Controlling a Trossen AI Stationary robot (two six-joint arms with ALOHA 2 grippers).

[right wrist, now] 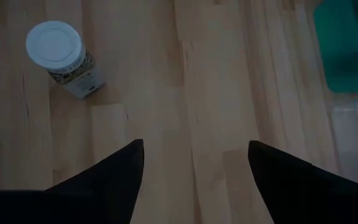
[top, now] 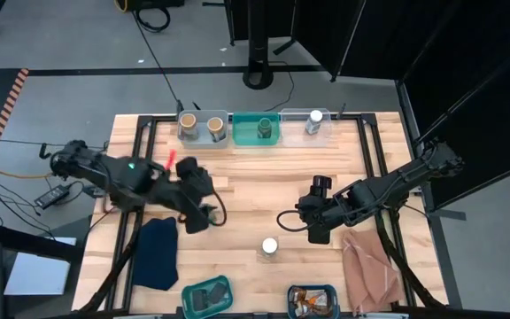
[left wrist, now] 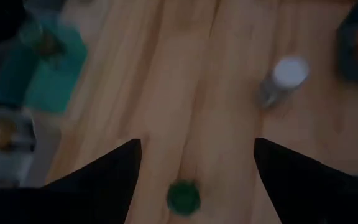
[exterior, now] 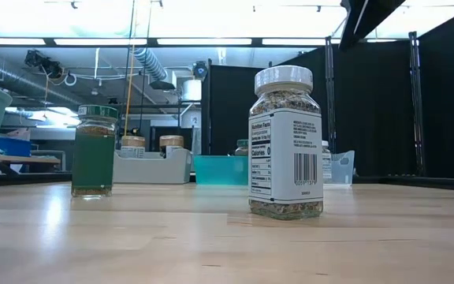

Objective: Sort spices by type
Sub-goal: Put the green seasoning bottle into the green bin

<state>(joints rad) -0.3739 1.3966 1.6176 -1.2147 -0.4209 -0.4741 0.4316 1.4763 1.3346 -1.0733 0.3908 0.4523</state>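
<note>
Spice jars, two loose on the bare wood: green-topped jar [left wrist: 183, 197] directly under the left gripper [left wrist: 194, 163], between its spread, empty fingers; white-topped jar [right wrist: 63, 55] standing upright near the right gripper [right wrist: 194, 163], off to one side, not between its fingers. Right gripper likewise released and holding nothing, hovering over bare planks at mid-table.

Farther out, along the far edge: grey bin [top: 202, 127] with two tan-topped jars, teal bin [top: 256, 129] with one green-topped jar, clear bin [top: 308, 125] with one white-topped jar. At the near edge, two more bins with dark boxes and brown packets, flanked by a blue cloth [top: 158, 252] and a pinkish-brown cloth [top: 370, 270].

Risks, judged from here: tall narrow jars tipping and rolling if a finger clips the cap on the way down; right gripper not centred over its jar, so a straight descent likely to knock it; arms close together at mid-table, some chance of collision; wrong bin chosen on drop
</note>
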